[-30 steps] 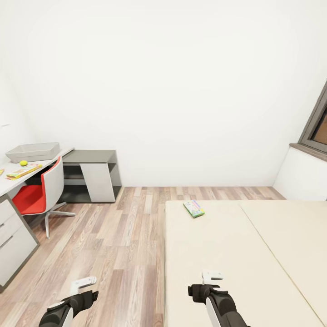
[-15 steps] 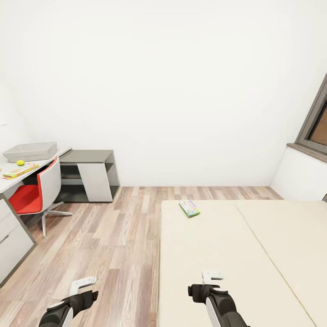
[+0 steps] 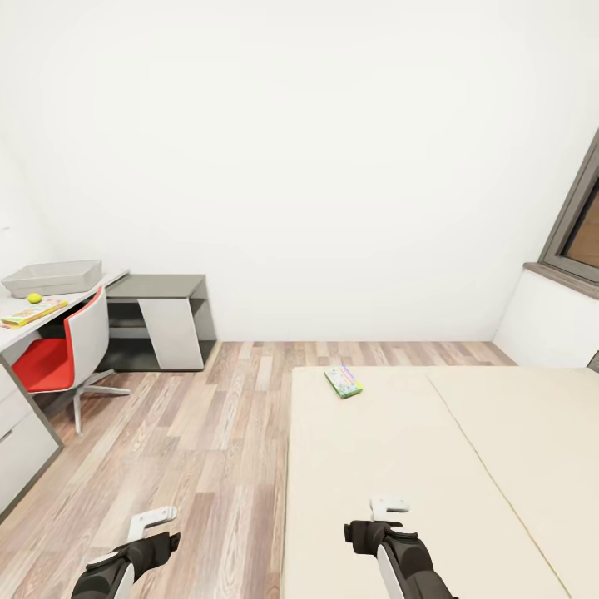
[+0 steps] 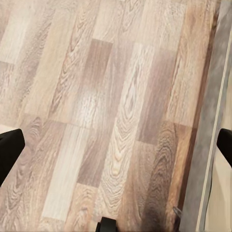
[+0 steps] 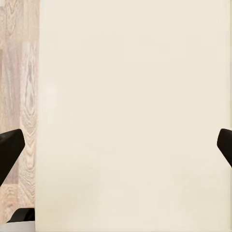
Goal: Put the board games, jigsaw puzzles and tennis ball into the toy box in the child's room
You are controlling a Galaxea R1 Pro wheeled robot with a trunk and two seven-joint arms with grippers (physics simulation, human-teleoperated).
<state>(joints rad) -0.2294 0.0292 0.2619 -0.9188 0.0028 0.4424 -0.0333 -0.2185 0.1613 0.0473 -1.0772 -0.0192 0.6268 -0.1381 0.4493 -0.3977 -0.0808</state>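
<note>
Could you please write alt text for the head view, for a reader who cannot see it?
A green-edged board game lies on a beige bed ahead of two open, empty grippers. At far left a table holds a grey toy box and tennis ball.

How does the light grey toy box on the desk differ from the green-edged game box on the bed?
The shallow light grey toy box is a wide open bin with sloping sides; the green-edged white-topped game box is a small, flat closed box. The bin sits on the pale desk top by the wall; the game box lies on the beige mattress. Both are rectangular and untouched.
</note>
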